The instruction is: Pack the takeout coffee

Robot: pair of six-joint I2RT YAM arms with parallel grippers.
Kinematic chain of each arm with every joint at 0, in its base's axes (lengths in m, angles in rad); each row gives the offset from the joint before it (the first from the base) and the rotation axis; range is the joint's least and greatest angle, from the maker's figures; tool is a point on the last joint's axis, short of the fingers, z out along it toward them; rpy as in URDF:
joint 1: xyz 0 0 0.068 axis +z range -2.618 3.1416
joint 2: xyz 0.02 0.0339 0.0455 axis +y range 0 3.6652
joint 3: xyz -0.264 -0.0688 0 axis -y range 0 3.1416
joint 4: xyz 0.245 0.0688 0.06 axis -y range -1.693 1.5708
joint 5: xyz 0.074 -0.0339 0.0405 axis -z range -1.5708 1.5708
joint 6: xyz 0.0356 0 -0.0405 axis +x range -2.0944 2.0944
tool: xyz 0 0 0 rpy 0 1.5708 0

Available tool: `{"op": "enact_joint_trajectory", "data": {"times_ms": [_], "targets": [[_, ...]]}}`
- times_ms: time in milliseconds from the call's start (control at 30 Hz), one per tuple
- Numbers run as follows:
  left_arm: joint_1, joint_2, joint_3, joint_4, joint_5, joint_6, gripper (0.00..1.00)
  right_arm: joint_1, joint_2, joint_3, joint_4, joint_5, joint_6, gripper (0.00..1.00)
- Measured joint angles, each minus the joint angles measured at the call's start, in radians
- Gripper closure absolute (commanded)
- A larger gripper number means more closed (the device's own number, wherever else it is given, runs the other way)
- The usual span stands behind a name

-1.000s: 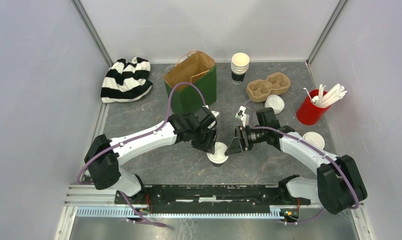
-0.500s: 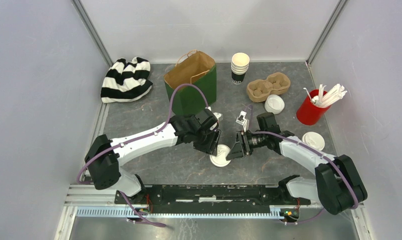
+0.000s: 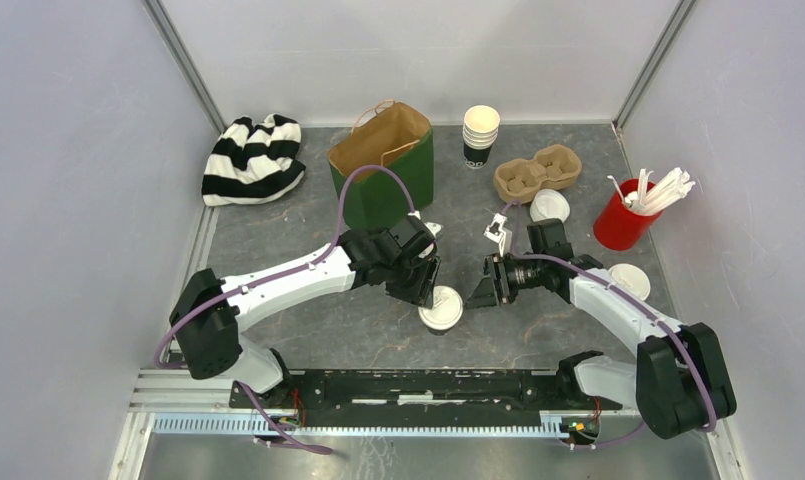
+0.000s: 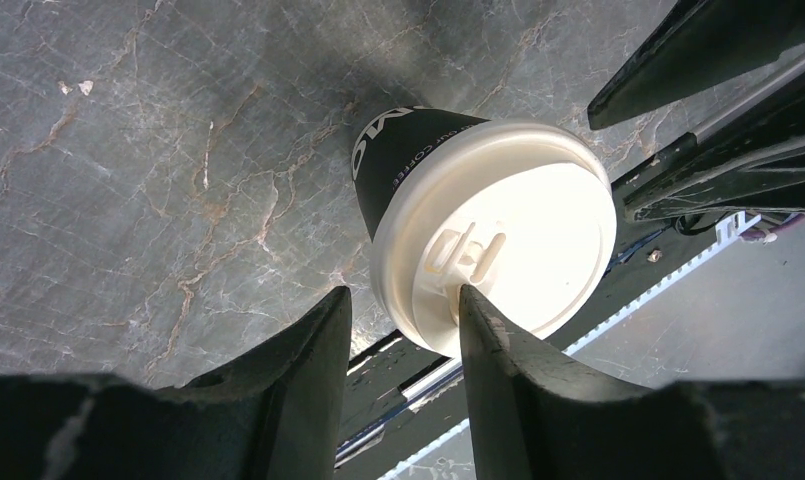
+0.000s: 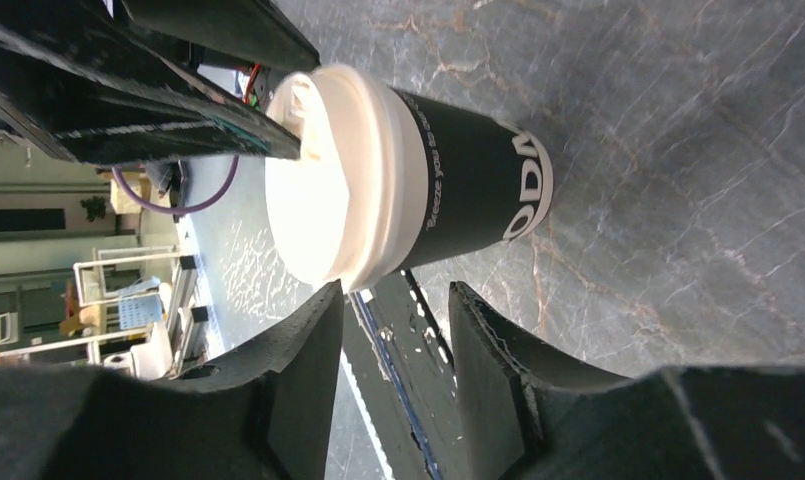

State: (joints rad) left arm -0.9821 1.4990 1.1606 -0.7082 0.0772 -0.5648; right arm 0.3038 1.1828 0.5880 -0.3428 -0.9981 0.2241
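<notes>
Left claw (image 4: 402, 300) parted beside takeout coffee (image 4: 498, 235), "COFFEE" printed on dark side

A dark paper cup (image 5: 468, 195) with a white lid (image 5: 338, 200) stands on the grey marbled table (image 5: 678, 150), just beyond the right gripper (image 5: 396, 300); that gripper's two fingers are parted, nothing between them. One of the left gripper's fingers (image 5: 188, 115) lies against the lid's top.
</notes>
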Motion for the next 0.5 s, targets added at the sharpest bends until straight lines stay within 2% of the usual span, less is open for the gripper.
{"op": "enact_joint_trajectory", "data": {"times_ms": [300,500], "targets": [[0.000,0.000,0.000,0.000,0.000,0.000,0.49,0.004,0.004,-0.056,0.032,-0.023,0.026,0.52],[0.000,0.000,0.000,-0.005,0.000,0.000,0.49,0.018,0.014,-0.063,0.064,-0.042,0.049,0.48]]}}
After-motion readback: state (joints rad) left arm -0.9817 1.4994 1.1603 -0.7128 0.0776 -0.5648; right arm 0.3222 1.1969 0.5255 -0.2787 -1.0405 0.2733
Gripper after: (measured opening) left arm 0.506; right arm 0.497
